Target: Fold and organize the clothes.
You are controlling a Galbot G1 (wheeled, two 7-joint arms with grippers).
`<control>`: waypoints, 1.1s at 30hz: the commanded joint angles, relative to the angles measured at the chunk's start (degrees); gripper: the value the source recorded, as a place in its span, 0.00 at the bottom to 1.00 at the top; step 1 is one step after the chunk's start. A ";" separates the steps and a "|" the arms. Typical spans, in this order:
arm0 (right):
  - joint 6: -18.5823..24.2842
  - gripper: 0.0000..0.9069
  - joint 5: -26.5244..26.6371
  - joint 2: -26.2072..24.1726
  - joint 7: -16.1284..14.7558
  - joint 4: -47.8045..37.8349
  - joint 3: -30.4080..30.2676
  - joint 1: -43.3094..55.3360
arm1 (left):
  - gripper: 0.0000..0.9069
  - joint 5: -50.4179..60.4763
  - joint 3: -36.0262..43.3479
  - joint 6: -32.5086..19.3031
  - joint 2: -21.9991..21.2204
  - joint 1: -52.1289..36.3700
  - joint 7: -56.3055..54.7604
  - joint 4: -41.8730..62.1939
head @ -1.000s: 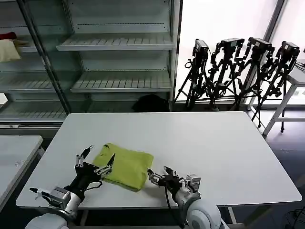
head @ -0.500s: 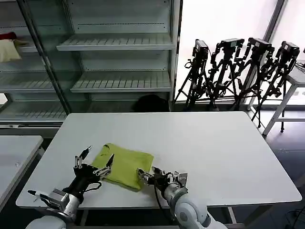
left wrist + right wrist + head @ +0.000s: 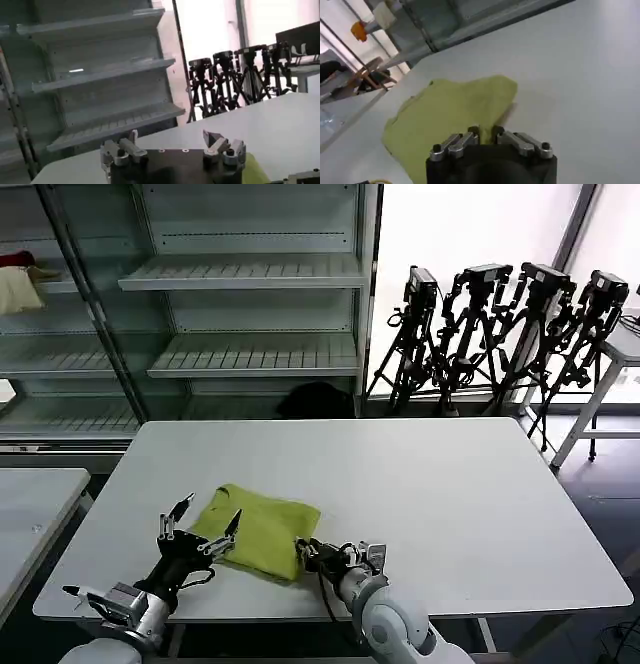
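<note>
White table (image 3: 420, 484) up front, bare grey shelving (image 3: 240, 279) behind, a row of black tripods (image 3: 500, 334) by the bright window. Near the table's front left edge: the T-shirt (image 3: 258, 529), lime yellow-green, folded down to a compact, roughly rectangular wad, plain side up, soft creases across the top, one rounded corner toward the right arm. Left gripper (image 3: 200, 527) hovering at the shirt's left edge, fingers spread wide, nothing between them. Right gripper (image 3: 305, 552) low at the shirt's near right corner, fingertips drawn close together right at the fabric edge; from the right wrist view, T-shirt's edge pinched between the closed fingers (image 3: 470, 137).
</note>
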 commanded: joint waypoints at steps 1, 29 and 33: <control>1.77 0.00 -2.41 0.16 -0.27 -0.36 0.18 1.29 | 1.00 0.01 0.09 -0.84 -0.23 0.27 0.02 0.08; 4.33 0.00 -6.67 -5.66 -5.79 -7.79 9.72 6.62 | 1.00 0.03 0.34 -1.00 -0.70 0.37 -0.20 -0.36; 4.36 1.00 -10.45 -6.65 -8.83 -8.82 10.05 6.92 | 1.00 0.01 0.31 -0.94 -0.78 0.42 -0.29 -0.32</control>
